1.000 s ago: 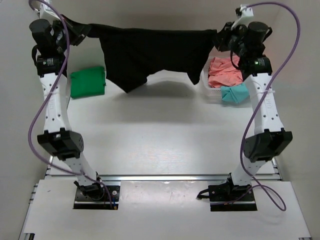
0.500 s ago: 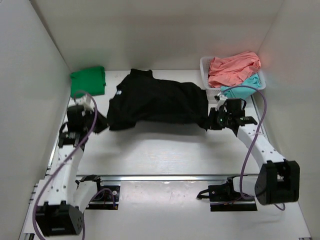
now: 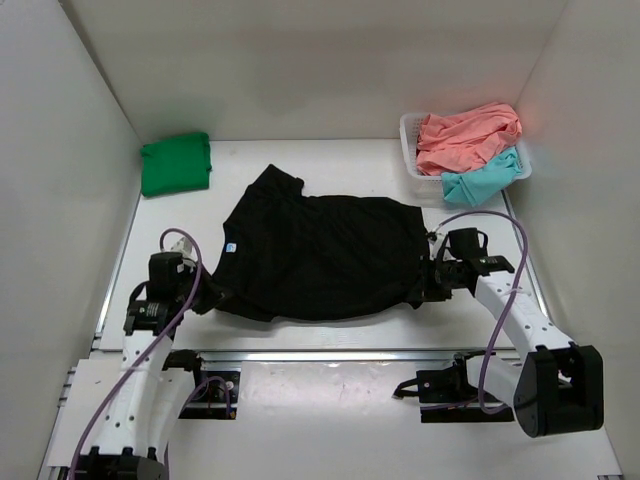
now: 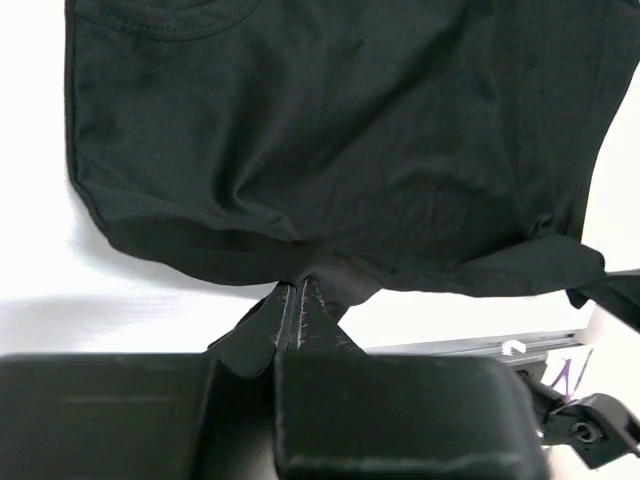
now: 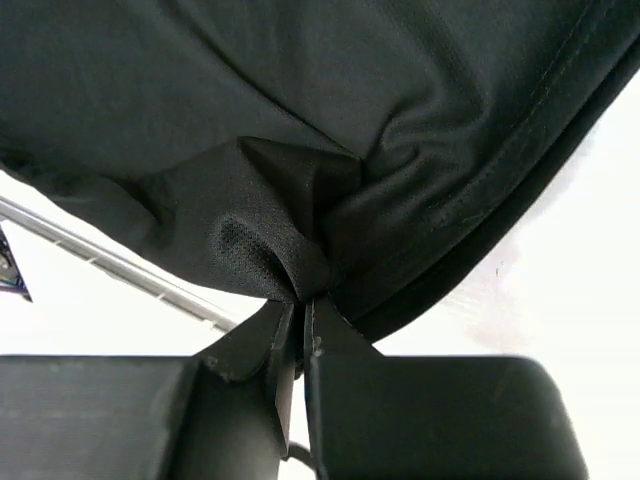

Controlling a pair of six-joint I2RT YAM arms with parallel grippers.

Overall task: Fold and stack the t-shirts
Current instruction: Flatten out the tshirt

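Cloth fills the middle of the top view: the black t-shirt (image 3: pixel 320 255) lies spread on the table (image 3: pixel 330 165), mostly flat, with its neck toward the far left and its small pale label (image 3: pixel 232 243) near the left side. The left gripper (image 3: pixel 208 298) is low at the shirt's near-left edge, and the right gripper (image 3: pixel 424 281) is low at its near-right corner; both touch the cloth. The green t-shirt (image 3: pixel 175 165) lies folded at the far left corner, well apart from the black one. At the far right stands the white basket (image 3: pixel 407 145), with the coral-pink t-shirt (image 3: pixel 465 135) heaped in it and the teal t-shirt (image 3: pixel 480 183) hanging over its near side.

In the left wrist view, the two fingers (image 4: pixel 262 325) are pressed together, and a small pinch of the black hem is clamped between their tips. From there the cloth spreads away over the white table, with soft wrinkles running out of the pinch. Part of the collar seam shows at the top left.

In the right wrist view, the jaws are likewise clenched on the black t-shirt. A bunched fold of the fabric sits gripped between the tips, and the stitched hem runs up to the right from it.
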